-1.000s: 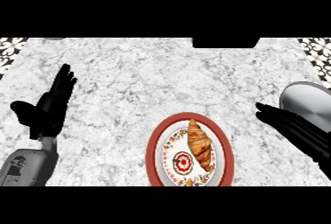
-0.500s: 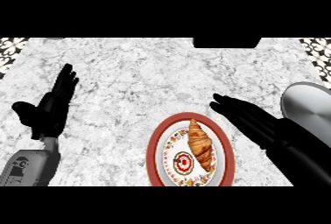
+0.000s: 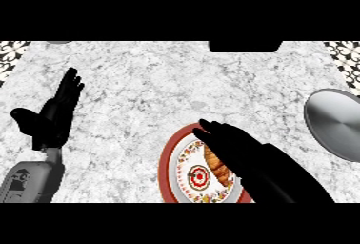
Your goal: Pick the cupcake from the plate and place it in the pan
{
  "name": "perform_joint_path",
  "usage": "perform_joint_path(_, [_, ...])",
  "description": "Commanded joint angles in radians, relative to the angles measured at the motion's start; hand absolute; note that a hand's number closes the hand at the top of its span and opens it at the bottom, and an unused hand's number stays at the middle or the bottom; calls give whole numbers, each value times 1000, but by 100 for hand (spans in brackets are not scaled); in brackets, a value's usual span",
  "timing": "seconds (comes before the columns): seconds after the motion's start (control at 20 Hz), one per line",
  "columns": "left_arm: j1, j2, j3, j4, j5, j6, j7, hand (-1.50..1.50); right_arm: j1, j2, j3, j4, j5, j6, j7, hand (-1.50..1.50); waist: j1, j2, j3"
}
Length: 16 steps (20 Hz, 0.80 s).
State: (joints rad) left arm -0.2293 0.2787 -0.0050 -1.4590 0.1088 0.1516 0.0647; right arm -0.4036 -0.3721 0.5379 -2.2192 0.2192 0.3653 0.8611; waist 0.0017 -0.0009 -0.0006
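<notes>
1. Nearest the robot lay the plate (image 3: pixel 171 157), red-rimmed with a flowered border, and every place below is given from it. The cupcake (image 3: pixel 199 177) sat on the plate's near middle, seen from above as a red-and-white swirl, with a croissant (image 3: pixel 214 164) close to it on its right side.
2. The right robot hand (image 3: pixel 228 143) hung over the plate's right half, its fingers stretched out and nearly straight, the tips reaching the plate's far rim. It had hold of nothing; it covered part of the croissant but stood apart from the cupcake.
3. The left robot hand (image 3: pixel 53 116) rested well to the left of the plate, fingers up and relaxed, holding nothing.
4. The pan (image 3: pixel 337 121), grey and round, lay well to the right of the plate and a little farther off, cut by the view's edge. Nothing showed in it.
5. Beyond the plate, a dark object (image 3: pixel 245 46) sat at the far edge of the marbled worktop (image 3: pixel 155 86); what it was could not be told.
6. By my judgement the task was barely begun: the cupcake was neither grasped nor lifted, and the carry to the pan and the release were all left.
7. Against the frame half a second earlier, the right robot hand had come leftward from beside the plate to above it; the left robot hand, plate and pan looked unmoved.
</notes>
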Motion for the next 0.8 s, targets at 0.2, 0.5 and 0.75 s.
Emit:
perform_joint_path(0.2, [11,-5,25,-40,-5,-27,35,0,68,57,26,120,195,14,-55,-150,0,1,1])
perform_joint_path(0.5, [31,5,52,-37,-19,-59,9,0,67,109,-7,231,197,73,-107,-150,3,1,1])
perform_joint_path(0.75, [62,-44,43,-28,-39,-47,-26,0,65,147,-9,314,205,123,-173,-150,5,1,1])
